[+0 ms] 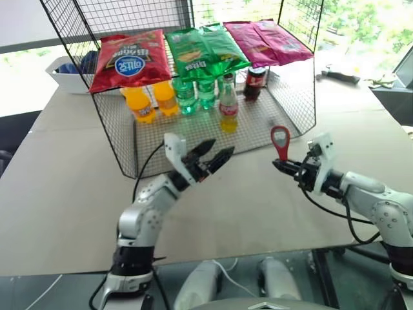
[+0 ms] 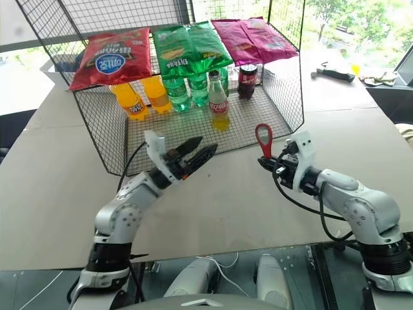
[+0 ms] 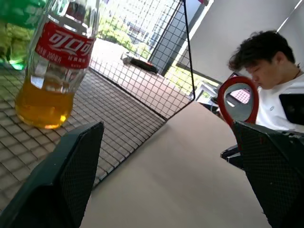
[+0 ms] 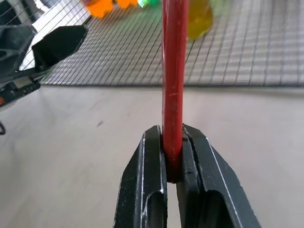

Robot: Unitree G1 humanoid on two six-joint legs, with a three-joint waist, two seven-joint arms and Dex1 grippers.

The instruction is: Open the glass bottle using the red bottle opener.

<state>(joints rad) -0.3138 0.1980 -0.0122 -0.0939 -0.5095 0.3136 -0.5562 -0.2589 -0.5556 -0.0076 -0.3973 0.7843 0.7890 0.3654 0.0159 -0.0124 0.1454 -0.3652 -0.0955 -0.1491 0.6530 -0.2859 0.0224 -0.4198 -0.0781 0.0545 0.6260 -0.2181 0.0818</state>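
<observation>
While capped: the glass bottle (image 1: 228, 105) stands upright on the wire rack (image 1: 271, 123), far centre, touched by neither pincer.
Opener: the red bottle opener (image 1: 280, 142) is pinched by its handle in the right pincer (image 1: 279, 165), ring up, well short of the bottle.
Left pincer (image 1: 216, 155): spread, empty, nearer the bottle.
Left to do: steady the bottle, hook the cap, pry.

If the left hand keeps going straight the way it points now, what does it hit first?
Most likely the front edge of the wire basket, then the glass bottle standing inside it. The left hand is open and aims toward the bottle, though depth is hard to judge. The right hand with the red bottle opener sits off to the side.
</observation>
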